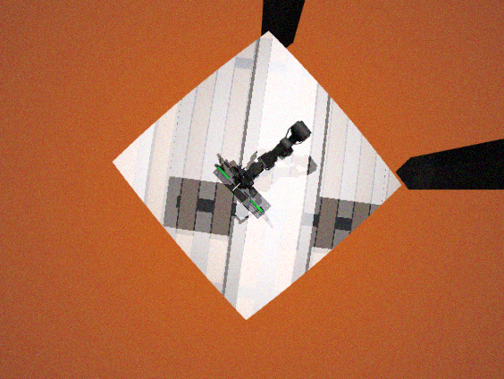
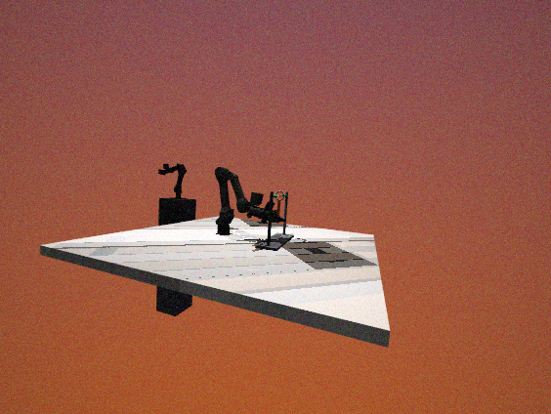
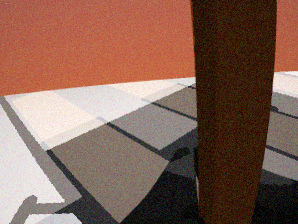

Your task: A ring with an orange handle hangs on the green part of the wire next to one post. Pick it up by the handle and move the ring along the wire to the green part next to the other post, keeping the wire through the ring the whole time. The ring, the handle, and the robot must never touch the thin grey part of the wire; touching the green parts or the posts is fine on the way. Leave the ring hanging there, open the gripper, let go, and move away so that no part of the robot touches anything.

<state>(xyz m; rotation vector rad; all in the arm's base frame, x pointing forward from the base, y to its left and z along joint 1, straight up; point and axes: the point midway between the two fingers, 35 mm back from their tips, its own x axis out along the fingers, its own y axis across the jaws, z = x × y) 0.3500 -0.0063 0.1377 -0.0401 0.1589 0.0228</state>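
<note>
The ring (image 1: 236,187) (image 2: 279,195) stands around the wire between the upper-left green part (image 1: 222,172) and the lower-right green part (image 1: 256,206). Whether it touches the grey wire is too small to tell. The orange handle (image 2: 278,208) (image 3: 232,110) hangs upright below the ring, dark in shadow in the wrist view. My gripper (image 2: 279,219) (image 3: 191,157) is shut on the handle's lower part, below the wire. The near post (image 2: 269,233) and the far post (image 2: 285,215) stand at the wire's two ends. The handle is hidden in the top view.
The posts stand on a grey base plate (image 1: 265,208) (image 2: 261,247) on the pale striped table (image 1: 286,103) (image 2: 195,266). My arm (image 1: 268,160) (image 2: 237,187) reaches in from one side. A second, small arm (image 2: 179,183) stands on a black block beyond the table. Dark shadow patches cross the table.
</note>
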